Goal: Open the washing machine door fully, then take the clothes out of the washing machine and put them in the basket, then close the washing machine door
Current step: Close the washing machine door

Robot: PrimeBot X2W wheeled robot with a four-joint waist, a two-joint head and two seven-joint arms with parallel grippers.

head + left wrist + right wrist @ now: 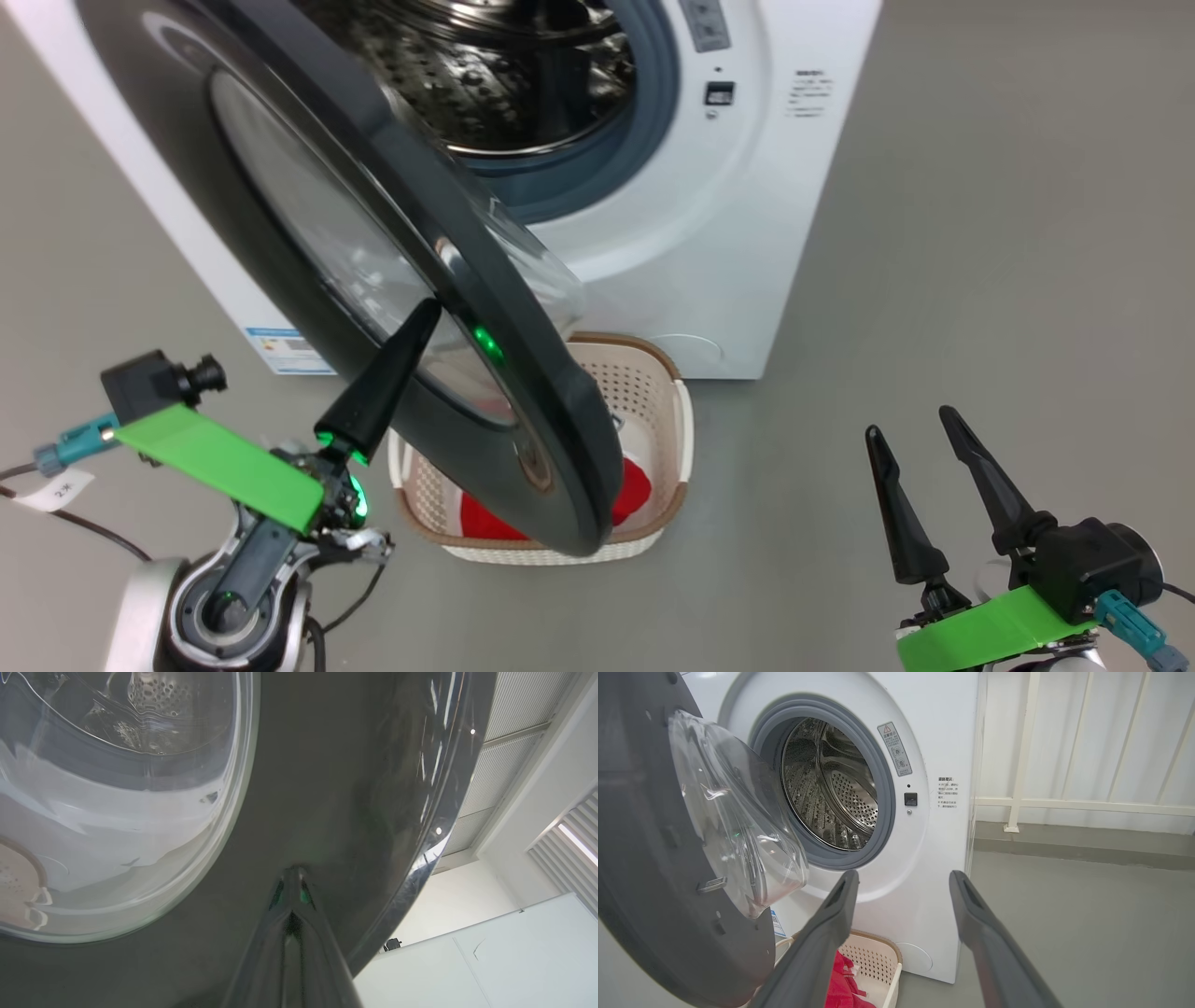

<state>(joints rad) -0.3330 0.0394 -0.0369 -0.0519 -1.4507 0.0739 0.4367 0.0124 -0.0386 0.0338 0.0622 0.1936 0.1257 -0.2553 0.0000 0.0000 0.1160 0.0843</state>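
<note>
Fingers pressed together, the left gripper (422, 315) touches the black rim of the swung-out washing machine door (551, 439), while the right gripper (910, 425) hangs spread and empty, apart from the basket (658, 359) holding the red clothes (635, 490) beneath the door.

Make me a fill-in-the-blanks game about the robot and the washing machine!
1. The clothes lying in the basket are ____ in colour.
2. The shut left gripper touches the washing machine door on its glossy black ____.
3. The right gripper is ____ and holds nothing.
Missing words: red; rim; open.
</note>
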